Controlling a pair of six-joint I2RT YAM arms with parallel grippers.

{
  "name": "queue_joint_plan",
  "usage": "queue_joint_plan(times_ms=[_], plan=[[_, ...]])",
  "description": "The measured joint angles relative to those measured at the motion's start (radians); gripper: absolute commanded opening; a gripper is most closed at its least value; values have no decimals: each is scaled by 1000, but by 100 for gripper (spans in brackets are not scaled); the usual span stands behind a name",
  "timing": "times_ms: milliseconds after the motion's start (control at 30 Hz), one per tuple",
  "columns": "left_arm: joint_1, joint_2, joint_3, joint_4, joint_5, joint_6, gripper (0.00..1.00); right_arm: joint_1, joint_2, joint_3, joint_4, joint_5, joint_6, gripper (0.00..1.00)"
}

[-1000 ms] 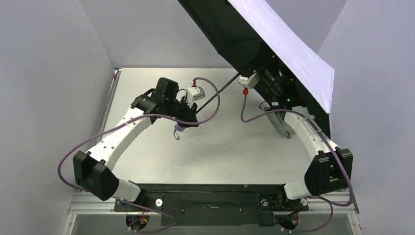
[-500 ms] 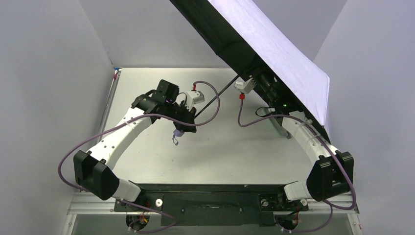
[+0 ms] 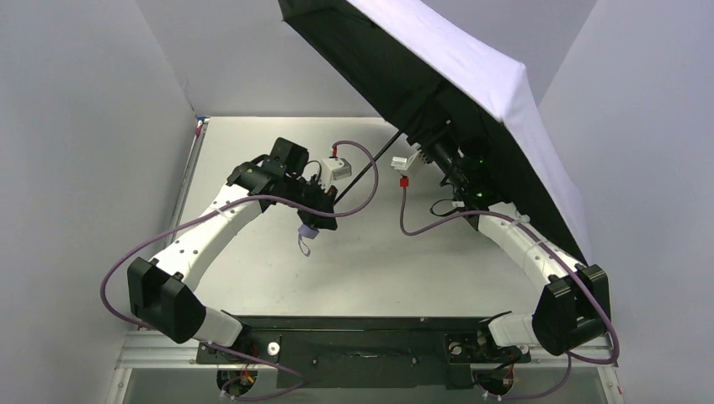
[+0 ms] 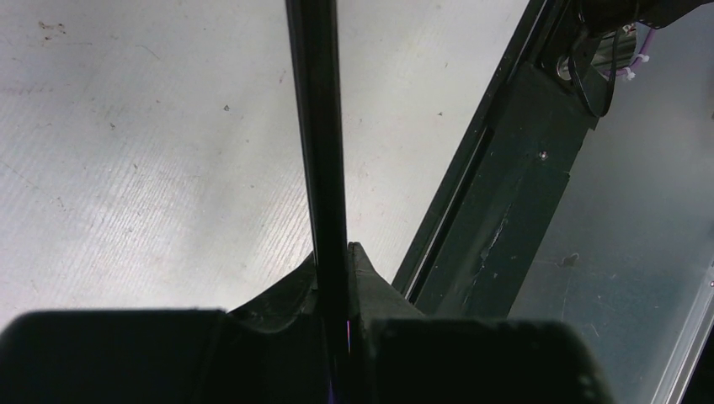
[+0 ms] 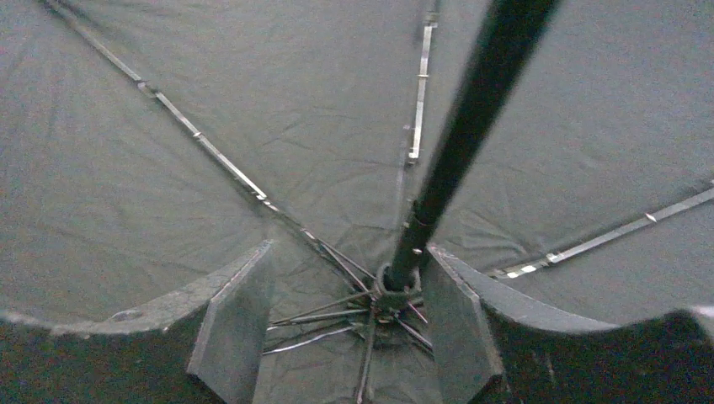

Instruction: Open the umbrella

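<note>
The umbrella (image 3: 471, 76) stands open and tilted over the far right of the table (image 3: 396, 261). Its pale outer fabric faces up and to the right, and its black lining (image 3: 379, 59) faces down toward the arms. Its thin black shaft (image 3: 370, 168) slants from the middle of the canopy down and left to the left claw (image 3: 324, 210), which is closed around the lower end of the shaft. The small lavender handle (image 3: 306, 229) sticks out just below that claw, with the wrist loop (image 3: 303, 247) hanging from it above the table. In the left wrist view the shaft (image 4: 320, 126) runs straight up out of the pinched fingertips of the left claw (image 4: 337, 252), with no gap on either side. The right claw (image 3: 434, 147) is tucked up under the canopy, close to where the shaft meets it. In the right wrist view the right claw (image 5: 349, 250) has its jaws spread apart. The shaft (image 5: 471, 109) and the hub (image 5: 389, 290) where the ribs (image 5: 202, 147) gather sit between the two fingers. They lie nearer the finger on the right of that view, with clear lining showing between the hub and the other finger. Whether that nearer finger touches the shaft cannot be told. The ribs fan out flat against the stretched lining.
</note>
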Motion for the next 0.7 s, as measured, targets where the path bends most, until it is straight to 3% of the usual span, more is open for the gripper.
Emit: queue_joint_plan(times_ms=[267,433,700], plan=[[3,0,0,0,-1,8,0,5,-1,-2,-37,1,16,56],[3,-6,-24,35,0,0,0,5,5,-2,-25,1,21,61],[19,-91,-202,301,-38,-165,0,14,-14,-27,-10,2,53,64]])
